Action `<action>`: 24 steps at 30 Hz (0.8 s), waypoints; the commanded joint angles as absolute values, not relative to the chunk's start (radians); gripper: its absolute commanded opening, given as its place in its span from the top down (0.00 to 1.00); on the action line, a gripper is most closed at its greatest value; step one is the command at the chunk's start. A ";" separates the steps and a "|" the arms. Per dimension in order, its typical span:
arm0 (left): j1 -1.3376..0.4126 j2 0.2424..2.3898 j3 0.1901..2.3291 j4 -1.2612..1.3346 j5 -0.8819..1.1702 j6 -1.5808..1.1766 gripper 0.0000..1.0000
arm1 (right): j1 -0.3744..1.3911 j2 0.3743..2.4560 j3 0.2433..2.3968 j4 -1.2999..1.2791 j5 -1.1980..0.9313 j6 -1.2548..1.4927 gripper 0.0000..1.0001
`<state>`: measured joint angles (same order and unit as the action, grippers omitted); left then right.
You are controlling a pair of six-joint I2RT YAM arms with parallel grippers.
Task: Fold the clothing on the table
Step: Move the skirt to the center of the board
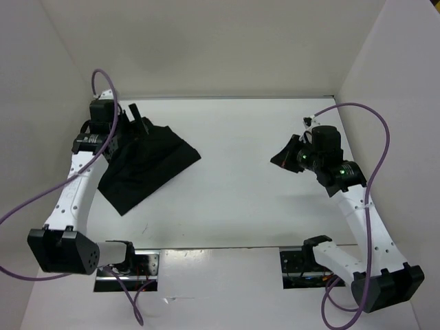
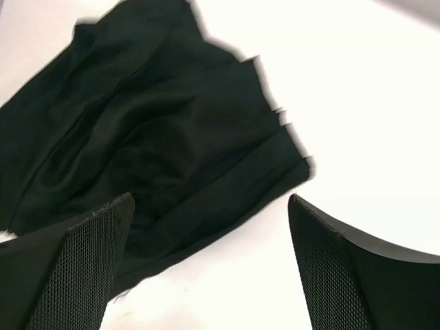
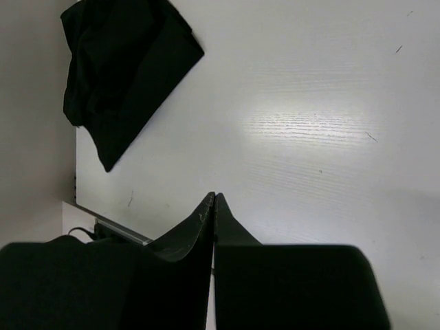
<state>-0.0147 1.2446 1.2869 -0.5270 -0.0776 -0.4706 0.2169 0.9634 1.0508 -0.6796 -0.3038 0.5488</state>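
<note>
The clothing (image 1: pixel 148 165) is plain black soft cloth, rumpled and lapped over itself into a skewed, roughly four-cornered heap. It lies on the table (image 1: pixel 240 199) in its far-left part, one corner pointing toward the table's middle and another toward its near-left edge. The table is flat, matte white.

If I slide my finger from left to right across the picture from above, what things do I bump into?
left wall → left gripper → clothing → table → right gripper → right wall
</note>
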 commanded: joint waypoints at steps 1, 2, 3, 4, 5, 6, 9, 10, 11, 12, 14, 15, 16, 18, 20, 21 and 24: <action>-0.006 1.321 1.293 -0.634 -0.176 -0.371 0.01 | 0.212 0.965 1.035 -0.608 -0.336 0.526 0.97; -0.006 1.337 1.293 -0.634 -0.223 -0.371 0.01 | 0.212 0.965 1.026 -0.607 -0.336 0.526 0.97; -0.006 1.386 1.293 -0.634 -0.256 -0.371 0.01 | 0.212 0.965 1.026 -0.607 -0.336 0.526 0.97; -0.006 1.461 1.313 -0.649 -0.270 -0.380 0.10 | 0.212 0.956 1.017 -0.607 -0.336 0.526 0.97; -0.006 1.509 1.333 -0.684 -0.287 -0.396 0.20 | 0.212 0.956 1.017 -0.607 -0.336 0.526 0.97; -0.006 1.555 1.353 -0.702 -0.301 -0.396 0.34 | 0.212 0.947 1.008 -0.607 -0.336 0.517 0.97; -0.006 1.704 1.385 -0.730 -0.310 -0.432 0.90 | 0.193 0.936 0.999 -0.620 -0.336 0.508 0.97; -0.006 1.741 1.385 -0.730 -0.310 -0.433 0.97 | 0.193 0.927 0.990 -0.620 -0.336 0.508 0.97; -0.018 1.755 1.375 -0.721 -0.310 -0.442 0.99 | 0.193 0.916 0.989 -0.630 -0.336 0.508 0.97; -0.018 1.766 1.364 -0.721 -0.310 -0.442 1.00 | 0.183 0.916 0.989 -0.630 -0.336 0.508 0.97; -0.041 1.792 1.329 -0.700 -0.287 -0.451 1.00 | 0.172 0.905 0.979 -0.641 -0.336 0.508 0.96; -0.041 1.801 1.319 -0.699 -0.287 -0.451 1.00 | 0.172 0.893 0.970 -0.641 -0.336 0.508 0.96; -0.052 1.824 1.310 -0.699 -0.272 -0.451 1.00 | 0.161 0.893 0.969 -0.641 -0.336 0.497 0.96; -0.064 1.865 1.299 -0.690 -0.261 -0.451 1.00 | 0.161 0.893 0.969 -0.652 -0.336 0.488 0.96; -0.093 1.894 1.299 -0.690 -0.261 -0.451 1.00 | 0.152 0.893 0.979 -0.661 -0.336 0.488 0.96; -0.125 1.908 1.299 -0.699 -0.261 -0.451 1.00 | 0.152 0.893 0.979 -0.661 -0.336 0.488 0.96; -0.202 1.966 1.324 -0.699 -0.206 -0.439 1.00 | 0.152 0.882 0.979 -0.661 -0.336 0.488 0.95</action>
<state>-0.1299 1.9198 1.3064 -0.6884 -0.2649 -0.4347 0.1589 0.9070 0.9794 -0.6666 -0.3298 0.5072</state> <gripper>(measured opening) 0.000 0.040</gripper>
